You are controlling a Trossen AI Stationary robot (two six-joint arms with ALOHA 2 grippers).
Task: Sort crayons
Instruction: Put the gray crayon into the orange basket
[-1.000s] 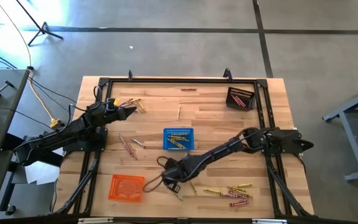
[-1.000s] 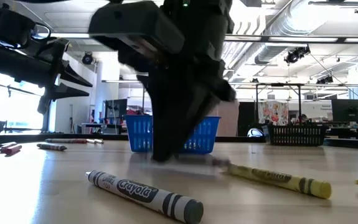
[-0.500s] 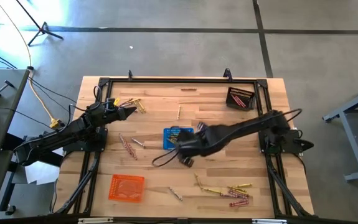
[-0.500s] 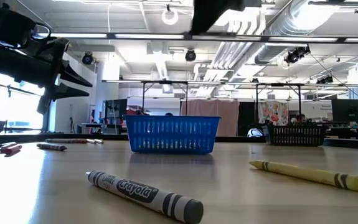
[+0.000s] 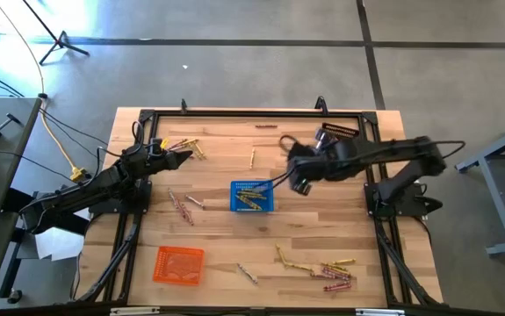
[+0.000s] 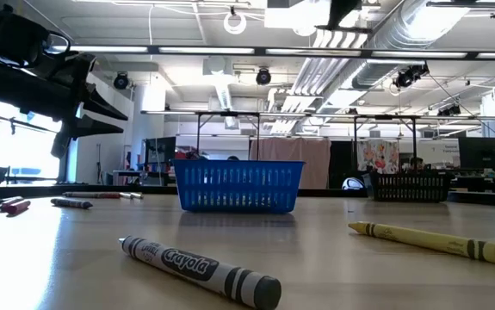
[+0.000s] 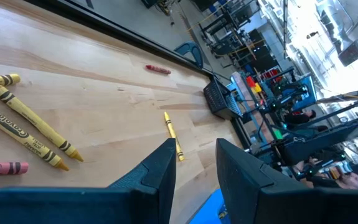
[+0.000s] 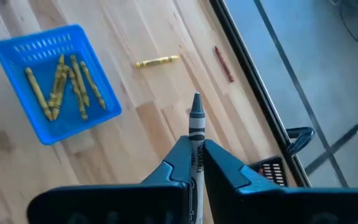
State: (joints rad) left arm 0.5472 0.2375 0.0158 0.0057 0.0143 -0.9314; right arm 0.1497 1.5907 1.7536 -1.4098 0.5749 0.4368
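Held item: a grey crayon, pinched between the fingers of the right end effector, point projecting forward past the fingertips.
Handling: judged light, stiff and brittle; the paper wrap should give fair friction, but a thin stick can pivot or snap under hard pressure. A hold on the wrapped middle looks best, short of the bare tip.
Right arm pose: raised above the tabletop, reaching in from the right, end effector just right of and above the blue basket, between it and the dark basket at the far right corner.
Left arm pose: waiting at the far left of the tabletop; left end effector spread, holding nothing, next to a few yellow crayons.
Blue basket contents: yellow crayons.
Loose stock: a cluster at the near right, red ones left of centre, a grey one and a yellow one near the low camera.
Orange basket: near left; contents not discernible.
Risk: the crayon could slip if the pinch is off centre.
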